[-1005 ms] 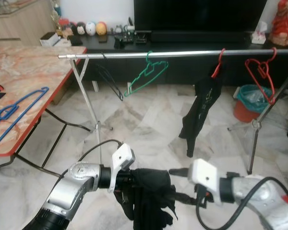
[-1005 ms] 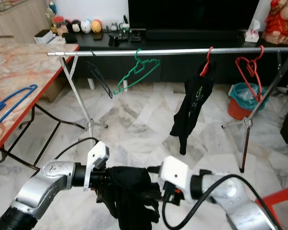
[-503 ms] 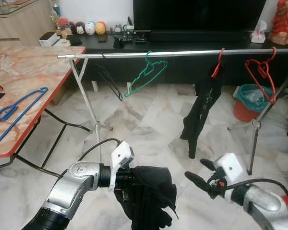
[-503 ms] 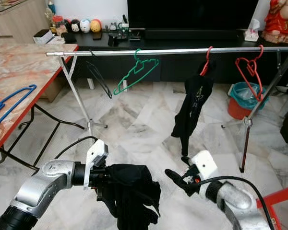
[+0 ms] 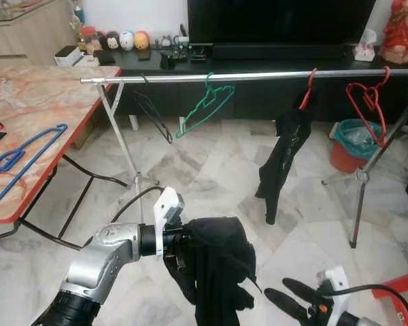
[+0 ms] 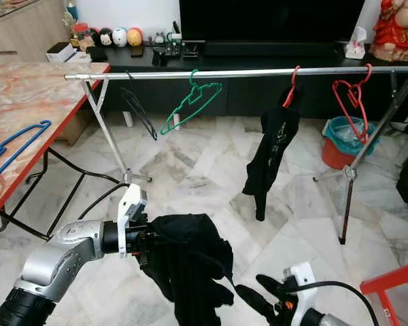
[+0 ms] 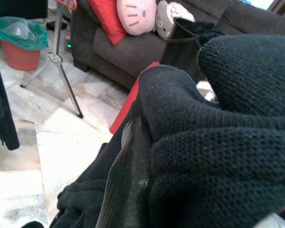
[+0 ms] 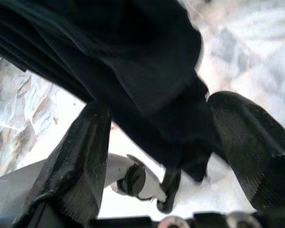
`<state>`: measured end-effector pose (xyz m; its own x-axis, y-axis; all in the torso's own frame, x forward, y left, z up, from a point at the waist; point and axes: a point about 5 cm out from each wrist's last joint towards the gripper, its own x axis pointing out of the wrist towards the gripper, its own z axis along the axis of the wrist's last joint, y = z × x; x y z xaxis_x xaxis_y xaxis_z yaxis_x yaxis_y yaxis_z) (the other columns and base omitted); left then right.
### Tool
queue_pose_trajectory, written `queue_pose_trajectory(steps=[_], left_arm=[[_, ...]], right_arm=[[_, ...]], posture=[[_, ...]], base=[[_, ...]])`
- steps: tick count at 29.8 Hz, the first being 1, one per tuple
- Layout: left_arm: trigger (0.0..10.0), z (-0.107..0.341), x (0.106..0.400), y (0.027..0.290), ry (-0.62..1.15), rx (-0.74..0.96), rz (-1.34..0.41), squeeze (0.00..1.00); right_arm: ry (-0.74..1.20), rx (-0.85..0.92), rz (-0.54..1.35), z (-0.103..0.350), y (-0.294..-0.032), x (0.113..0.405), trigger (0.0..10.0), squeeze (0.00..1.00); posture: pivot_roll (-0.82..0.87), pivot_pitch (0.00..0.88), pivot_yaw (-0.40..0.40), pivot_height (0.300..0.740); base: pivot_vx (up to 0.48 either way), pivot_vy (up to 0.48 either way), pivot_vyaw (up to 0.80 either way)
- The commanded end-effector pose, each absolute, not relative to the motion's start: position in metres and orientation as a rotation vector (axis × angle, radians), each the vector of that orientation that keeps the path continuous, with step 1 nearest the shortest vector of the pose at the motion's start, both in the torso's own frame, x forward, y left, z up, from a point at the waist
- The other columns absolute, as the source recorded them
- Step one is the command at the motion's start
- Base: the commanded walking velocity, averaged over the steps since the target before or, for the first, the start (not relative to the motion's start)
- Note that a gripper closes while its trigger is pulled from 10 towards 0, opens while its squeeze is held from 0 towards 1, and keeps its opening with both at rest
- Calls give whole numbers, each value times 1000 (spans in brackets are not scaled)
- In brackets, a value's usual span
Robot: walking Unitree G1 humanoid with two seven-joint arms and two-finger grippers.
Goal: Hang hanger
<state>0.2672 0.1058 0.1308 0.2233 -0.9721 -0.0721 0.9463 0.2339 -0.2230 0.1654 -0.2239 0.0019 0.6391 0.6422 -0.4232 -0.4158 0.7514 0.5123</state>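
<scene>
Marble floor [image 5: 211, 176] stretches beneath a long metal clothes rail [image 5: 258, 76] that crosses the room on folding legs, with a marble-topped counter [image 5: 34, 109] standing to the robot's left. A black television [image 5: 279, 20] sits on a dark console behind the rail. Low in front of the robot, a black garment [image 5: 217, 272] hangs in heavy folds from the left gripper [image 5: 180, 248], whose fingers are buried in the knit cloth and closed on it; the left wrist view shows one finger [image 7: 128, 190] pressed tight against the fabric. Whether a hanger sits inside that garment cannot be told. Another black garment [image 5: 285, 159] hangs from a red hanger [image 5: 309, 85] on the rail, well apart from the one being held. Farther to the robot's right hangs a bare red hanger [image 5: 367, 102], and toward the middle a green hanger [image 5: 204, 109] tilts off the rail beside a thin black hanger [image 5: 153, 115]. A blue hanger [image 5: 20, 159] lies flat on the counter. An orange bin [image 5: 353, 146] stands on the floor behind the rail's right leg. The right gripper [image 5: 292, 304] hovers low, just beside the held garment's hem, its fingers spread wide and holding nothing.
</scene>
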Motion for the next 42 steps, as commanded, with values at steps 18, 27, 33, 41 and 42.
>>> queue_pose_trajectory(steps=[18,27,33,41,42], left_arm=[[10000,156,261,104,127,-215,-1438,0],[10000,154,258,104,154,-210,-1468,0],[10000,152,255,100,183,-216,-1511,0],[10000,144,266,98,220,-193,-1466,0],[10000,142,266,99,230,-188,-1464,0]], right_arm=[[396,492,382,-3,-250,184,10000,0],[375,277,587,14,-243,185,10000,0],[262,289,674,39,-242,193,10000,0],[296,236,969,54,-223,177,10000,0],[326,186,1024,54,-222,174,10000,0]], posture=[[26,4,25,740],[20,19,34,740],[7,8,57,740],[9,2,52,740],[9,3,49,740]], base=[[0,0,0],[0,0,0],[0,0,0],[0,0,0],[0,0,0]])
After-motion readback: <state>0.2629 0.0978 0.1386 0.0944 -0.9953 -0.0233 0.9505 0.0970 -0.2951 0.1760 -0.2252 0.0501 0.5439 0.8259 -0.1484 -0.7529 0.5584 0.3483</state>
